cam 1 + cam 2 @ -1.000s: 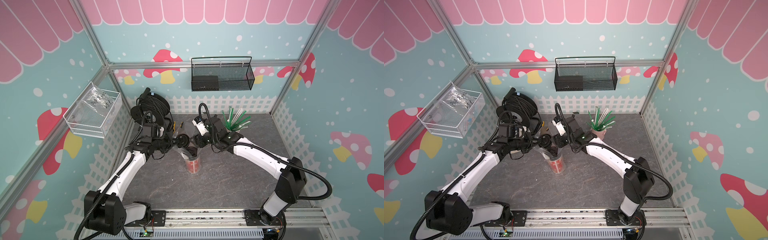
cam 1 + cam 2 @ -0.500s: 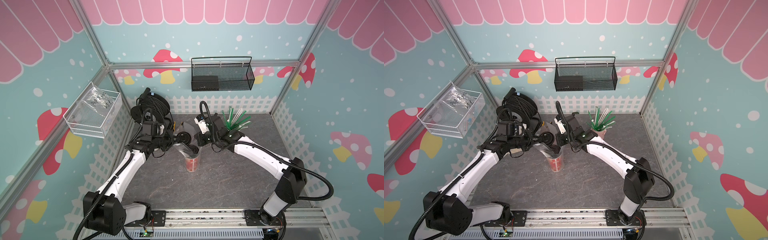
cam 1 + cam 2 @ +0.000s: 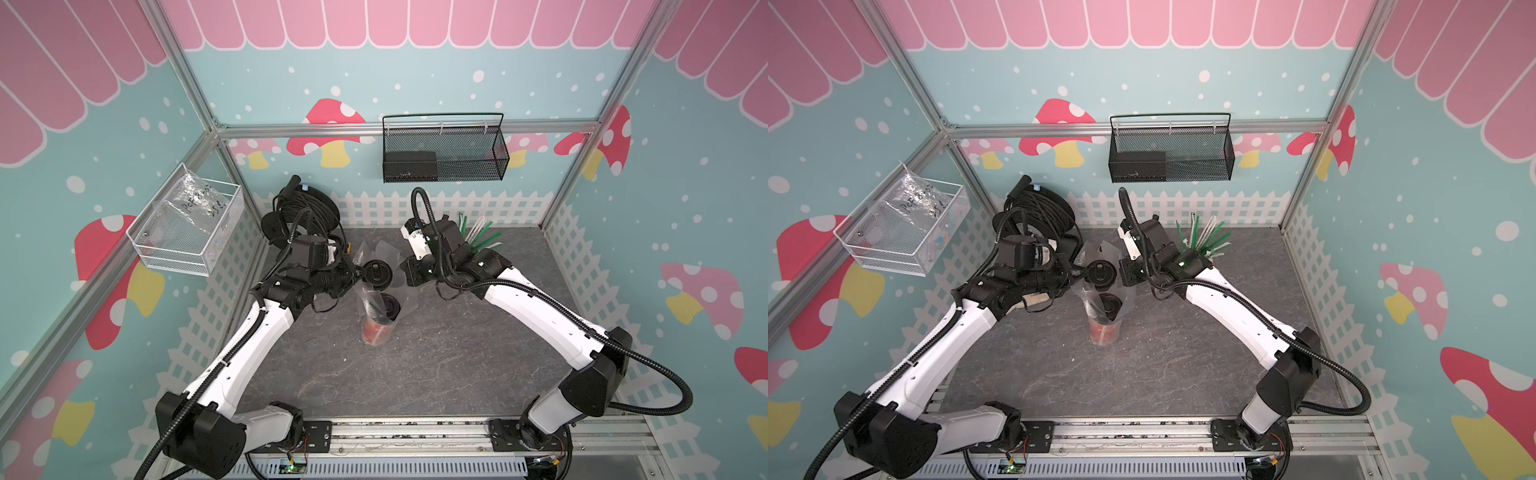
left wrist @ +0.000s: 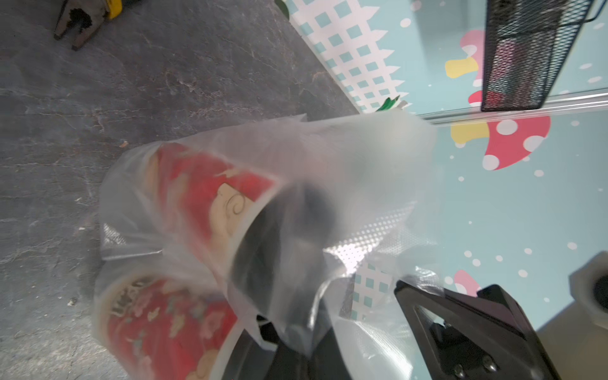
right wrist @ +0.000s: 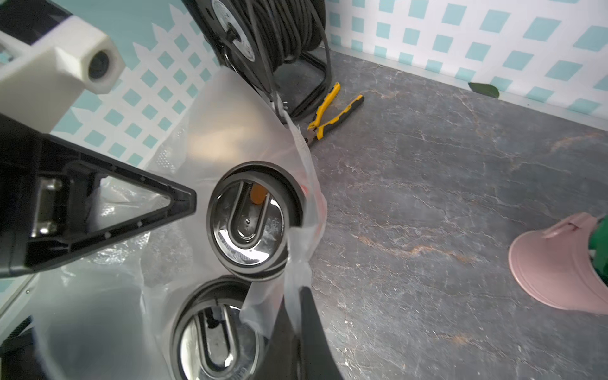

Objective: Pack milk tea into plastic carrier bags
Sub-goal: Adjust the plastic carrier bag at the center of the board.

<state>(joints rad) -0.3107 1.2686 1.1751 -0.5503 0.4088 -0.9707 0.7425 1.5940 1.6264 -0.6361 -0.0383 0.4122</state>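
Note:
Two paper cups of milk tea with black lids (image 3: 376, 272) (image 3: 385, 308) stand side by side inside the thin transparent plastic carrier bag (image 3: 365, 299) at mid-table, seen in both top views; their lids (image 3: 1100, 272) (image 3: 1109, 305) show through the open mouth. The left wrist view shows the red printed cup walls (image 4: 204, 197) (image 4: 158, 316) through the film. My left gripper (image 3: 356, 272) (image 4: 296, 355) is shut on the bag's left edge. My right gripper (image 3: 404, 272) (image 5: 296, 329) is shut on a twisted strip of the bag's right edge (image 5: 296, 283).
A black cable reel (image 3: 305, 212) stands behind the left arm, with yellow-handled pliers (image 5: 332, 115) on the floor beside it. A pink straw pot (image 5: 559, 263) sits behind the right arm. A black mesh basket (image 3: 444, 153) and a white wire basket (image 3: 187, 224) hang on the walls.
My right gripper has closed on the bag's right edge. The bag's mouth now stands higher and wider around the two cups. The left gripper has kept its hold.

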